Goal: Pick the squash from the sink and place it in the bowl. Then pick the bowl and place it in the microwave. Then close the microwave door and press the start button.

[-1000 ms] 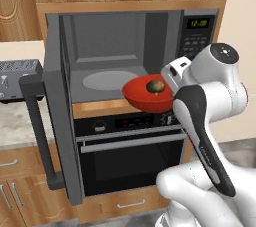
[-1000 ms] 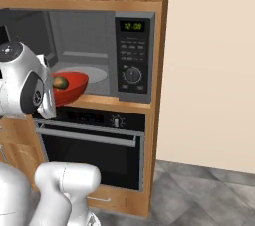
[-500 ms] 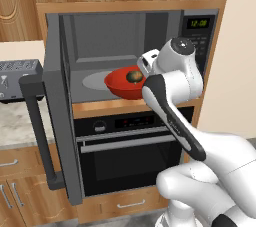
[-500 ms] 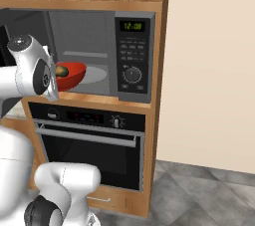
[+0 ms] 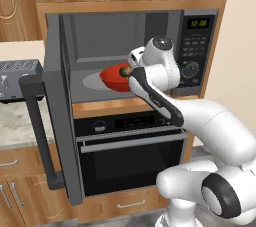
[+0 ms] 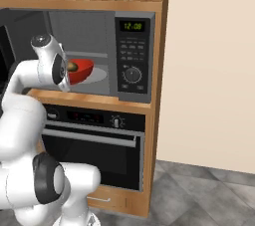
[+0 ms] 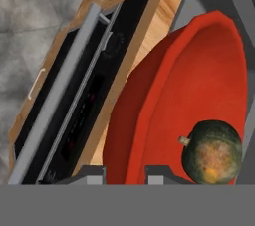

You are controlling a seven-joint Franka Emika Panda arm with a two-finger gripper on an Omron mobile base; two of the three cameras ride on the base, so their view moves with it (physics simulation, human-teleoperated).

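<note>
Writing: green digits on the microwave (image 6: 132,56) clock (image 6: 133,26), seemingly "12:08"; button labels too small to read.
Change: bowl (image 5: 114,77) carried from the cavity's front edge a second ago to deeper inside, over the grey turntable plate (image 5: 91,80); arm stretched further in.
Bowl: shallow, glossy red, tilted in the hand view; contact with the plate not clear.
Squash (image 7: 212,154): inside the bowl, small, dark green, with an orange-tan patch and a short stem.
Gripper (image 7: 125,173): narrow, two fingertips (image 7: 91,174) clamped on the bowl's rim.
Microwave door (image 5: 60,116): swung wide open to the left, vertical bar handle (image 5: 41,131) facing out.
Oven (image 5: 130,151): just below, shut.
</note>
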